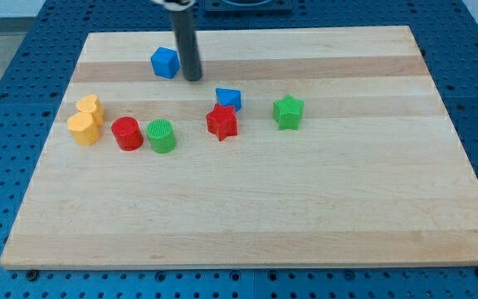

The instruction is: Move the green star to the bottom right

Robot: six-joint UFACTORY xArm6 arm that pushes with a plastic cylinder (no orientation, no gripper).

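Blue perforated metal surrounds a pale wooden board (247, 216), and on this board all the work happens. I have no jaws to open or close, only a straight dark rod, and my tip (193, 79) rests on the wood near the view's top, just beside the right side of a blue cube (165, 62). Going outward from there, a second blue block (229, 99), of a wedge-like shape I cannot name surely, sits lower and to the right, touching or almost touching a red star (221, 122) below it. The green star (288, 111), my target, stands further to the view's right, alone and well apart from my tip. Far on the left are a green cylinder (162, 135), a red cylinder (127, 133) and two yellow blocks (85, 121) close together. I judge the star is light, stiff plastic and will slide easily, but its points can make it turn if I push off-centre. So I would come to its upper-left side and press toward the notch between two points, aiming at the bottom right corner, which is free.
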